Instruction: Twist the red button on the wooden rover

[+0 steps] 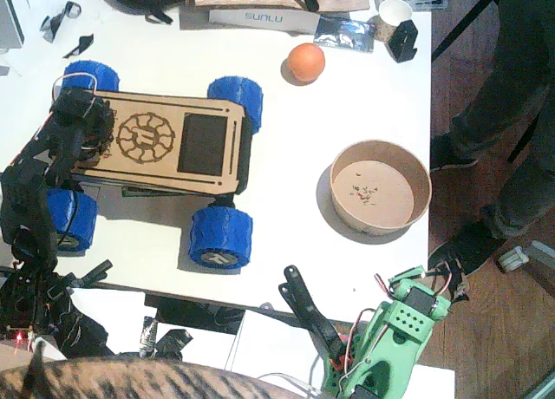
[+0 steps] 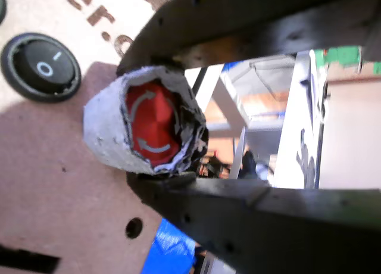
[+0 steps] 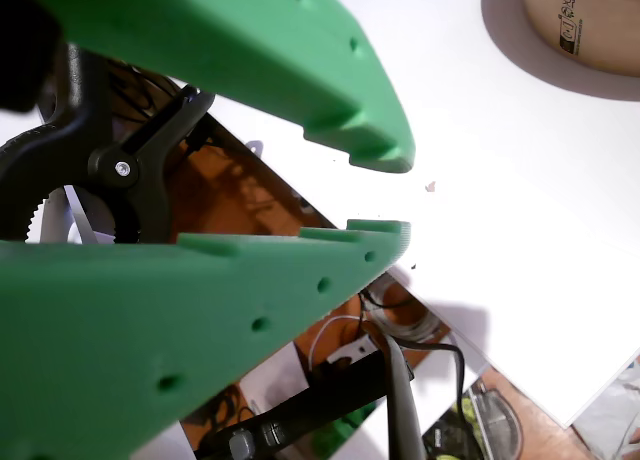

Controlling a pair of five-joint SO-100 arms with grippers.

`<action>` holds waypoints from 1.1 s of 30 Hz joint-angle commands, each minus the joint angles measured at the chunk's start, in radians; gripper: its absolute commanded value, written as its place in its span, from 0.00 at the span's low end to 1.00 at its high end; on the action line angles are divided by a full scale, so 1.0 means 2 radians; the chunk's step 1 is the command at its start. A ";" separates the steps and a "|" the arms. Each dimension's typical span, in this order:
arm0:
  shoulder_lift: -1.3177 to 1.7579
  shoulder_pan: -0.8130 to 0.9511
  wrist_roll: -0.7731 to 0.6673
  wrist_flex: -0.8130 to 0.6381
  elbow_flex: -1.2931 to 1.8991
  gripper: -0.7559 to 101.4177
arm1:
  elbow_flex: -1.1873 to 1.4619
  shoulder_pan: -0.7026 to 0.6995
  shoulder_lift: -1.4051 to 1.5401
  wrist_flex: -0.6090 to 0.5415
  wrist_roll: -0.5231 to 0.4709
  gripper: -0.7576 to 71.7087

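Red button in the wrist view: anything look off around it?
Yes. The red button sits in a ragged, torn grey wrapping, frayed at the rim, with the left gripper closed around it. The black rocker switch nearby looks intact.

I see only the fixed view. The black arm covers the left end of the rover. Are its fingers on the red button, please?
Observer: Yes. In a wrist view the left gripper is closed on the red button, one black finger each side.
Operator: Anything near it?
Observer: A black rocker switch on the wooden rover deck.
Operator: And the green arm?
Observer: The right gripper is open over the white table, holding nothing.
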 commanded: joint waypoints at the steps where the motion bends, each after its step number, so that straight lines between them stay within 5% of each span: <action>1: 0.039 0.053 0.032 -0.019 -0.024 0.01 | -0.002 0.001 0.001 0.003 -0.005 0.04; 33: 0.050 0.116 0.249 0.057 -0.025 0.01 | -0.002 0.001 0.001 0.003 -0.005 0.04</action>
